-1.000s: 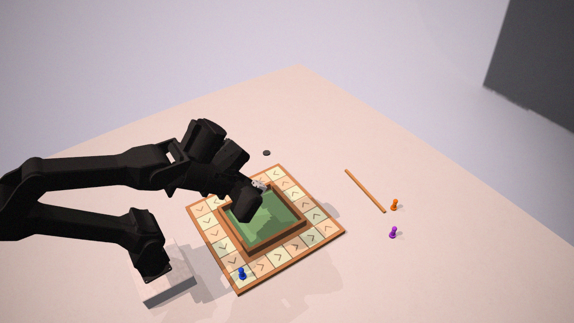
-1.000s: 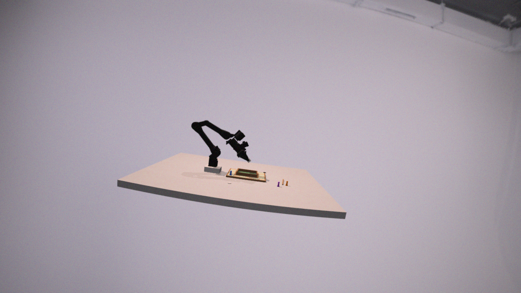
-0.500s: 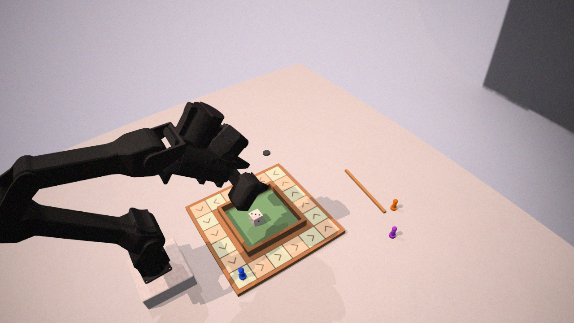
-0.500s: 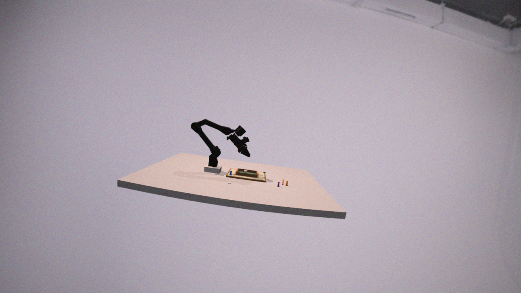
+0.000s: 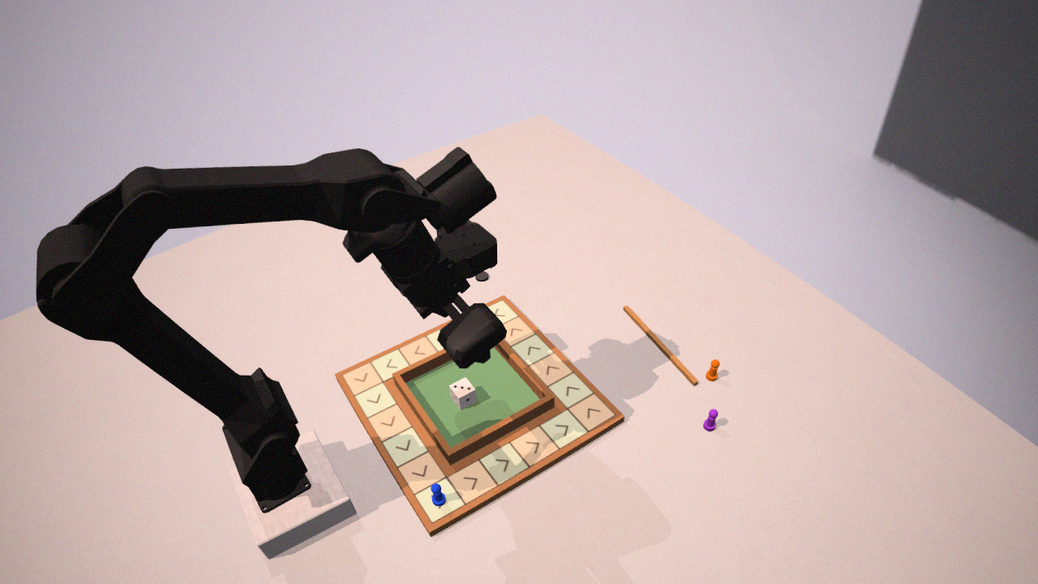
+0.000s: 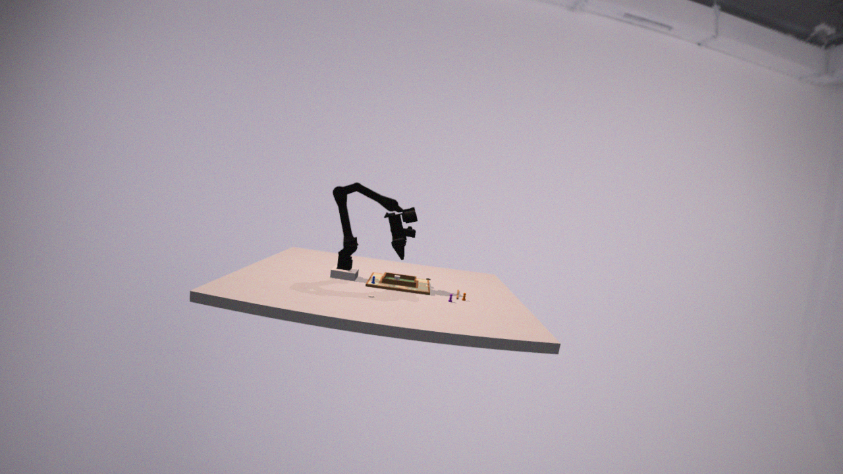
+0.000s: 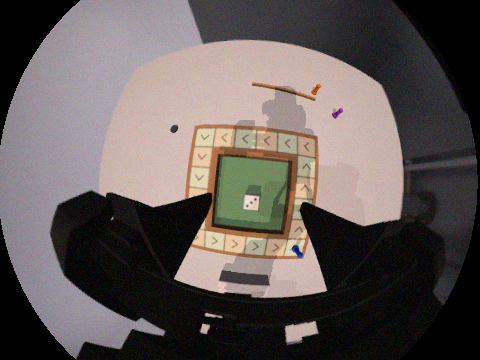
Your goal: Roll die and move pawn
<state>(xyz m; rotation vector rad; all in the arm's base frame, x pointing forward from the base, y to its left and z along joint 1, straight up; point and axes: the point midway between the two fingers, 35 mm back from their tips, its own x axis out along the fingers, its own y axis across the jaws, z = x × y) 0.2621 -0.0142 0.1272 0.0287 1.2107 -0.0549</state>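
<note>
Claw spread wide and gripping nothing, hanging high above the board with its two dark fingers pointing down either side of the tray in the wrist view! Down below, the white die sits flat on the green felt of the tray, apart from all four brown walls, a touch toward the tray's pawn-side half. From the wrist view its top face looks like three pips on a diagonal, though the picture is small and soft, so call that likely rather than certain.

Around the tray runs the ring of squares, cream and tan, each marked with an arrow. The blue pawn stands upright on the corner square of the board nearest the arm's grey base block. The arm arches up from that block and over the board, and in the exterior view the claw tip hangs well clear of the tray.

Off the board on the tabletop, on the side away from the base block, a thin wooden stick lies flat. Just beyond the stick's near end stands an orange pawn, and near that a purple pawn, both upright and well apart from the board
</note>
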